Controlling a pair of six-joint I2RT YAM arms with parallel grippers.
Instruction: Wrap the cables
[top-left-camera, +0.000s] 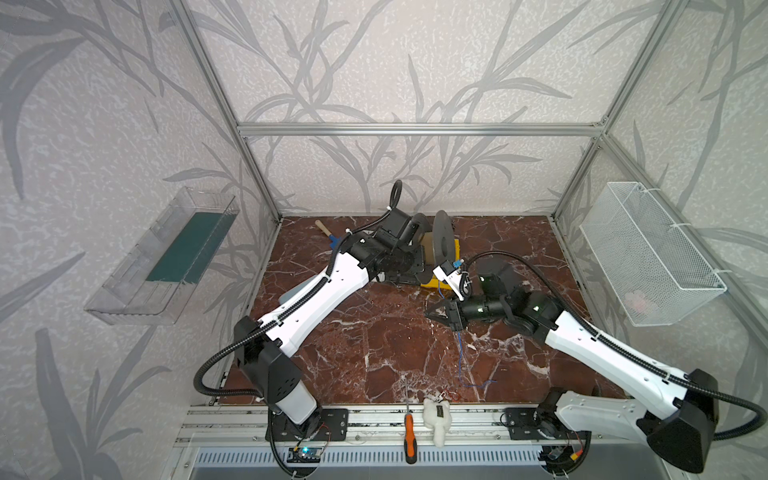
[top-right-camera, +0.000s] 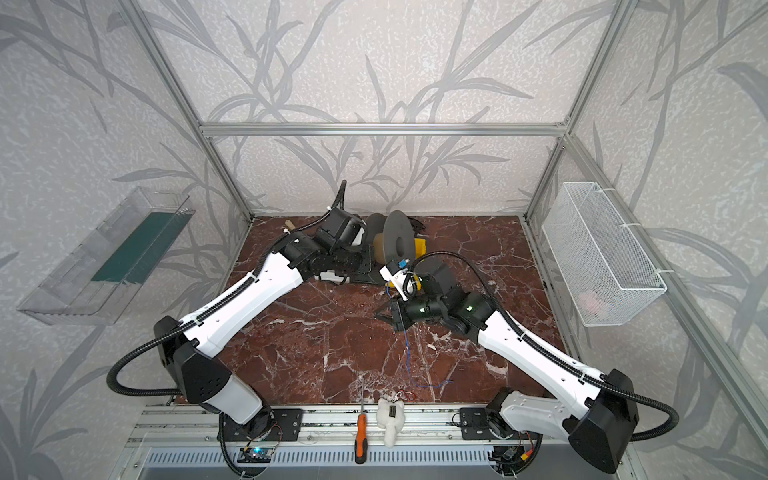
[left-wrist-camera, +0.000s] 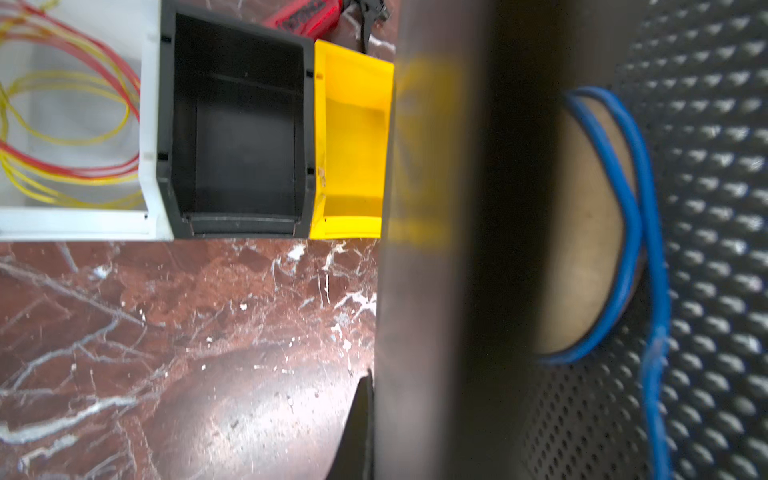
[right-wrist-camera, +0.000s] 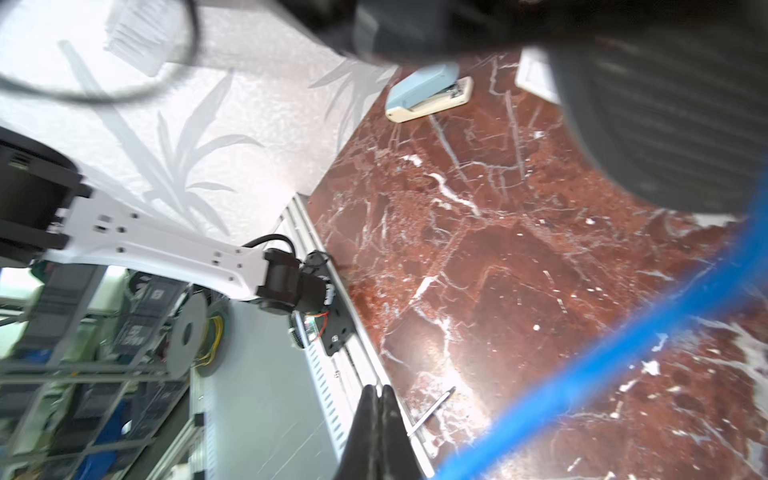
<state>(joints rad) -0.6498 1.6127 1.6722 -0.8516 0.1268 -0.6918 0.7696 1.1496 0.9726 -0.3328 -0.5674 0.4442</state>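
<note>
A grey spool is held up on edge by my left gripper over the back centre of the marble table. The left wrist view shows its tan core with two loose turns of the blue cable round it. My left gripper is shut on the near flange; one finger shows, the other is hidden behind it. From the spool the cable runs forward across my right gripper's body and ends loose on the table. My right gripper points left, shut, with nothing between its tips; the cable passes beside them.
A yellow bin, a black bin and a white bin holding red and yellow wires stand below the spool. An orange screwdriver and a white plush toy lie at the front edge. A stapler lies at the table's left.
</note>
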